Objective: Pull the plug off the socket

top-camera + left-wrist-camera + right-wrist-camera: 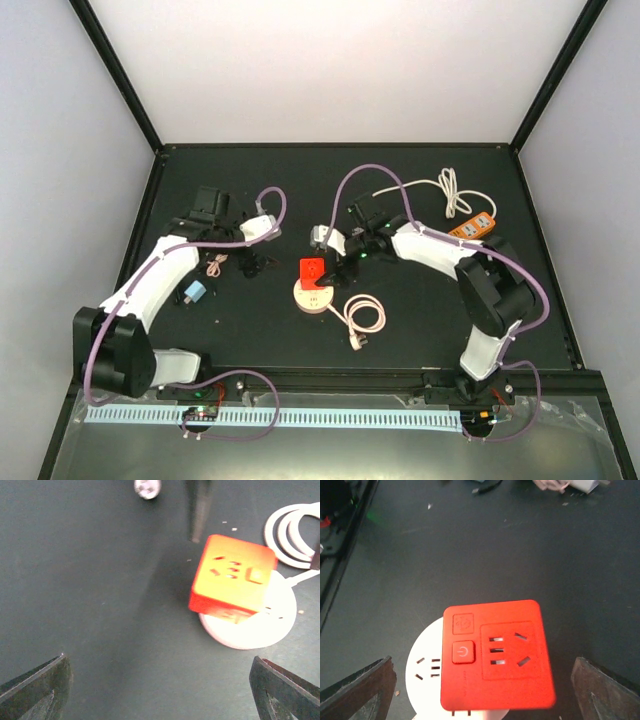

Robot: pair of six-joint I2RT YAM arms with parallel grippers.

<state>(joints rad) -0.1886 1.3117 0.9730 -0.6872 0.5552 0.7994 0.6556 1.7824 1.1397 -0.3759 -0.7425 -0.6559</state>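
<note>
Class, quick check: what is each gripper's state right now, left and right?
Left gripper: open, holding nothing.
Right gripper: open, above the red cube plug, not gripping it.

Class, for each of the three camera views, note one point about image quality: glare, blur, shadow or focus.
Left wrist: the red plug cube glares orange-yellow and soft, the white socket blown out. Right wrist: cube evenly lit, its markings sharp; clutter along the top edge blurs. Top external: bright back wall, dark table swallowing detail.

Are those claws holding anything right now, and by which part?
Nothing. Left gripper and right gripper are both open; the red plug sits untouched on its socket.
</note>
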